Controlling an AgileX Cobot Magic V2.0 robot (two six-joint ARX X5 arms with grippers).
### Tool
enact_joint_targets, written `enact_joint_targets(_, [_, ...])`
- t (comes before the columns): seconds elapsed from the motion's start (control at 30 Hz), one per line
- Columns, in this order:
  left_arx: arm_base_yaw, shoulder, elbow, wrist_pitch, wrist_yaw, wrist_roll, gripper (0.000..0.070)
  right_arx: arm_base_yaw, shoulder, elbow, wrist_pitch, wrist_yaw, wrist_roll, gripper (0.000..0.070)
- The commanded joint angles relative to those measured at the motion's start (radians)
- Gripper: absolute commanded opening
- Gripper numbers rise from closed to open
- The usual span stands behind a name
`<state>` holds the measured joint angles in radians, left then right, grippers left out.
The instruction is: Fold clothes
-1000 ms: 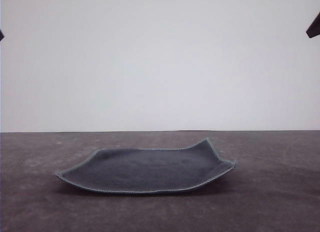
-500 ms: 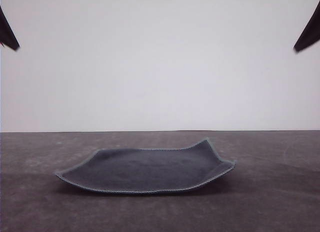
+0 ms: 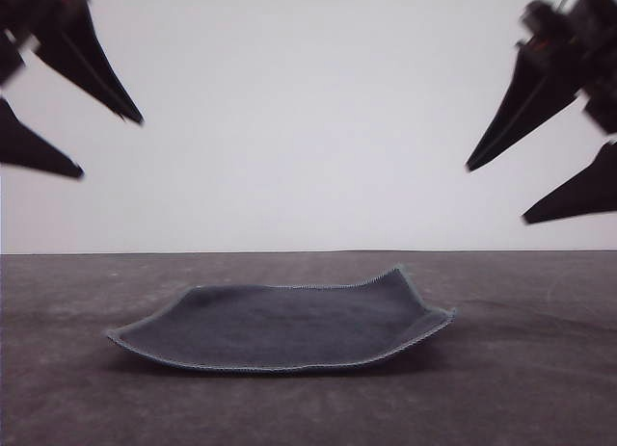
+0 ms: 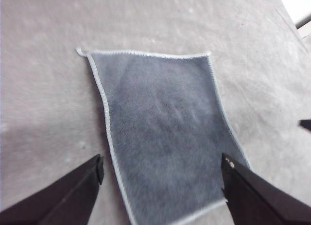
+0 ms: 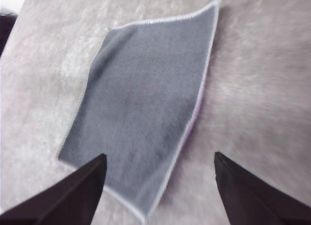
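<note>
The clothes are one small square cloth (image 3: 289, 327), dark grey face up with pale stitched edging, lying spread on the dark table (image 3: 521, 388) with its far right corner curled upward. A sliver of purple shows under one edge of the cloth (image 5: 146, 108). My left gripper (image 3: 106, 143) hangs open high above the table at the upper left, well clear of the cloth. At the upper right my right gripper (image 3: 499, 191) is open too, also high above it. Both wrist views look down on the cloth (image 4: 165, 132) between spread fingers.
The table's grey felt-like surface (image 4: 43, 89) surrounds the cloth on all sides. A plain white wall (image 3: 308, 118) stands behind the table's far edge.
Both arms have come down and inward from the top corners of the front view; their open fingers now show much more. The cloth has not moved.
</note>
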<state>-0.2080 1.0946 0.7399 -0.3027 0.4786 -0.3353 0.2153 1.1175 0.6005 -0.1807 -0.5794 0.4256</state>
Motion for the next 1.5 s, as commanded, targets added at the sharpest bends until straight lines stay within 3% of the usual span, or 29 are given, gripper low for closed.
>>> enact_joint_targets(0.0, [0.008, 0.062, 0.023, 0.038, 0.015, -0.032, 0.0475, 0.002, 0.056, 0.031, 0.034, -0.011, 0.02, 0.0446])
enact_joint_targets(0.5, [0.024, 0.545, 0.227, 0.127, 0.047, -0.014, 0.0475, -0.012, 0.506, 0.318, 0.123, -0.049, -0.007, 0.0446])
enact_joint_targets(0.9, [0.003, 0.814, 0.435, 0.14, 0.131, -0.022, 0.0474, -0.016, 0.693, 0.445, 0.156, -0.053, -0.007, 0.0446])
enact_joint_targets(1.3, [-0.051, 0.903, 0.523, 0.146, 0.146, -0.044, 0.0473, -0.015, 0.778, 0.447, 0.276, -0.166, 0.044, 0.0443])
enact_joint_targets(1.47, [-0.05, 0.903, 0.523, 0.167, 0.146, -0.043, 0.0473, -0.014, 0.79, 0.447, 0.31, -0.166, 0.046, 0.0358])
